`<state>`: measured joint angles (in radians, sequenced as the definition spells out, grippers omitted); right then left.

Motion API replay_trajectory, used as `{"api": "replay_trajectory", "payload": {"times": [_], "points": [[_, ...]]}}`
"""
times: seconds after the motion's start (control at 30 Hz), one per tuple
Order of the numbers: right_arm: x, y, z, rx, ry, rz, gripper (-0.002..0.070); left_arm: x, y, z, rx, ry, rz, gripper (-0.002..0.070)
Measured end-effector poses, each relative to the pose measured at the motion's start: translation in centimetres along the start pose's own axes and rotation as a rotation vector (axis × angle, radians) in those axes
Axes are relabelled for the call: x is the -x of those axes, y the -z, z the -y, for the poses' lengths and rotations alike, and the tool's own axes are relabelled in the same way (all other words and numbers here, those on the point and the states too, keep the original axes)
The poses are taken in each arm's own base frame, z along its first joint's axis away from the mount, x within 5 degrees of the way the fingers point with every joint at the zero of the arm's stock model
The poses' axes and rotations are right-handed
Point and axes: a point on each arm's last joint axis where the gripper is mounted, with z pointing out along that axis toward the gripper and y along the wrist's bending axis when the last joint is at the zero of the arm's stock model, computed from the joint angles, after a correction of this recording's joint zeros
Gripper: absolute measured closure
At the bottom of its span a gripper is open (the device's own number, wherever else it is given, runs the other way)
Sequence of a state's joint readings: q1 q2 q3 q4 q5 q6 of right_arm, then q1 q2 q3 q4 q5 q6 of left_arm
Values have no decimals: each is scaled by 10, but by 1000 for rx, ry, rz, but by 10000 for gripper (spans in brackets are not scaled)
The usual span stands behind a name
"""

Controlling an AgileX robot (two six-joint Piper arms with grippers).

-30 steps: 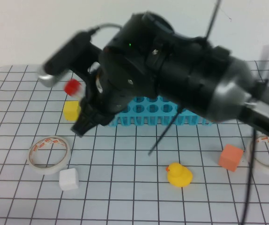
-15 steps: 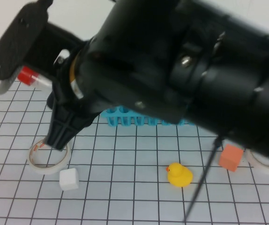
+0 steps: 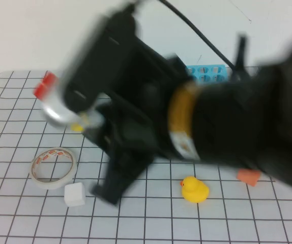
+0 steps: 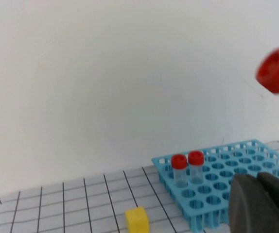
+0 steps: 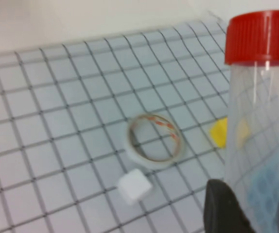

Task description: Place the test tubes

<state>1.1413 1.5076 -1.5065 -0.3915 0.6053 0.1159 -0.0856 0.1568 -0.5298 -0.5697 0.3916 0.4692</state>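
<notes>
The blue rack (image 4: pixel 217 179) stands on the gridded counter (image 3: pixel 13 213). In it stand two tubes (image 4: pixel 179 170) with red caps, upright and side by side in neighbouring holes near one corner. In the high view only a corner of the rack is seen, at the upper middle-right of the frame, behind the right arm (image 3: pixel 186 127).

The right tool (image 5: pixel 256 208) is clamped on a tube (image 5: pixel 261 97), with the dark fingers (image 5: pixel 222 208) pressing on its lower part. This tube is clear with a red cap, and the grid of the counter is seen through its wall. Whether something is inside I cannot tell. In the high view its cap is at the upper left of the frame, in the air over the counter and well apart from the rack. The left tool (image 4: pixel 261 204) is seen only by its own camera. Its fingers are together on nothing, and the rack is just behind it.

One second ago only the front edge of the rack showed in the middle of the high view. Now the right arm has come nearer to the camera and covers most of the frame. The cap has gone a little to the right. The yellow cube (image 4: pixel 136 219) is almost hidden in the high view, and the orange cube (image 3: pixel 249 176) shows only its lower edge at the right. The tape (image 3: pixel 53 166), the white cube (image 3: pixel 75 194) and the duck (image 3: pixel 194 189) lie in the lower part of the frame, where they were before.
</notes>
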Motion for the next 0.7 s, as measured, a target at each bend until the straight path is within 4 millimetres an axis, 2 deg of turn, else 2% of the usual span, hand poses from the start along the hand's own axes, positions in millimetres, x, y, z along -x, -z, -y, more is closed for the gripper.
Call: {"api": "replay_trajectory", "payload": {"times": [0.2,0.33,0.5,0.7], "points": [[-53,11,-17,82,-42,157,444,3,0,-1,11,-26,30,676],[-81,9,-33,162,-42,269,444,-1,0,2,-43,-105,-8,676],[-98,6,-46,239,-45,387,444,-9,0,6,-155,-161,-48,676],[-92,9,-48,267,-74,488,444,-20,-1,10,-251,-116,-74,676]]}}
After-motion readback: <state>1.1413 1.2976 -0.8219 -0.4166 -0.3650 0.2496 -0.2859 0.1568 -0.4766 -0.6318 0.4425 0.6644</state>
